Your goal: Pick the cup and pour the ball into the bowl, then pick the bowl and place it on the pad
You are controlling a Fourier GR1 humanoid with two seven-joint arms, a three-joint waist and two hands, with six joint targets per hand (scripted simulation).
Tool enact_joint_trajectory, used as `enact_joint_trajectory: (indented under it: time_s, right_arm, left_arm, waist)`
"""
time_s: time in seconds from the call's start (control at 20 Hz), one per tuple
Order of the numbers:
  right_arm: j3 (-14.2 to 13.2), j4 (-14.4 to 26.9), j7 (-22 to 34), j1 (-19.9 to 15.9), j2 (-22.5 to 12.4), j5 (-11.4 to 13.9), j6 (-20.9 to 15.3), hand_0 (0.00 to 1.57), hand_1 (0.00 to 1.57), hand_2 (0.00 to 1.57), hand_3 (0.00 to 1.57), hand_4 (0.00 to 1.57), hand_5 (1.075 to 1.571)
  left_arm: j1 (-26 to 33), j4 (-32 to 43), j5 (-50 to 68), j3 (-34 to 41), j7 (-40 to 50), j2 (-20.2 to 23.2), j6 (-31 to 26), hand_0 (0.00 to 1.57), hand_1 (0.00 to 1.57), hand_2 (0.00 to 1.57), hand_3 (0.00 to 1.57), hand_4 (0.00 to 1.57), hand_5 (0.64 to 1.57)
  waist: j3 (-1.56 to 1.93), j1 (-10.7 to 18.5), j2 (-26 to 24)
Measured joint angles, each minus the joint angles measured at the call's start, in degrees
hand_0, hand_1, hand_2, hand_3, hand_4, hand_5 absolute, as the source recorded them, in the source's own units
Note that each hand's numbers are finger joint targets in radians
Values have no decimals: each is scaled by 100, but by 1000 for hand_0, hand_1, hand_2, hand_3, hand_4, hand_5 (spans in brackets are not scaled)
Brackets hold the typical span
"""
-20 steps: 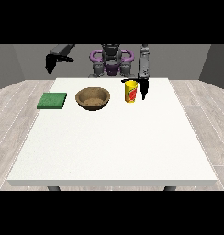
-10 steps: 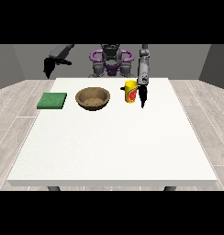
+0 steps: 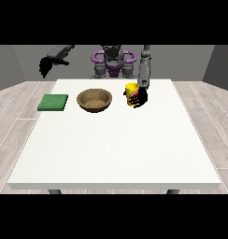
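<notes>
A yellow cup (image 3: 130, 90) stands upright on the white table (image 3: 116, 144), right of a brown bowl (image 3: 94, 99). The hand at the view's right (image 3: 141, 97) is pressed against the cup's right side, and its dark fingers curl across the cup's front. No ball shows; the inside of the cup is hidden. A green pad (image 3: 53, 102) lies flat to the left of the bowl. The hand at the view's left (image 3: 45, 66) hangs in the air beyond the table's far left corner, fingers relaxed and pointing down, holding nothing.
The robot's torso (image 3: 113, 63) stands behind the table's far edge. Cup, bowl and pad form a row near that far edge. The white tabletop stretches from there towards the camera.
The hand at the view's right has come down and in from beside the cup, and its fingers now wrap the cup. The other hand has barely moved.
</notes>
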Motion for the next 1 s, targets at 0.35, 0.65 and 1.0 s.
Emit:
enact_joint_trajectory:
  time_s: [0.35, 0.65, 1.0]
  right_arm:
    - [-141, 535, 189, 180, -133, -28, 89, 0, 0, 0, 0, 0, 1569]
    - [-155, 932, 362, 232, -96, 27, -1, 0, 0, 0, 0, 0, 1568]
    - [-230, 1432, 157, 155, -156, 23, 142, 0, 0, 0, 0, 0, 1569]
  left_arm:
    - [7, 117, -590, -457, 936, 41, 502, 1381, 1381, 1571, 1571, 1571, 1341]
    - [-551, 221, -1506, -911, 2425, 1176, 586, 1459, 1459, 1571, 1571, 1571, 1282]
    - [-1396, 248, -2501, -1487, 4031, 1511, 651, 1491, 1491, 1571, 1571, 1571, 1273]
  waist:
    - [-81, 204, -787]
    - [-96, 475, -1456]
    - [-110, 487, -1582]
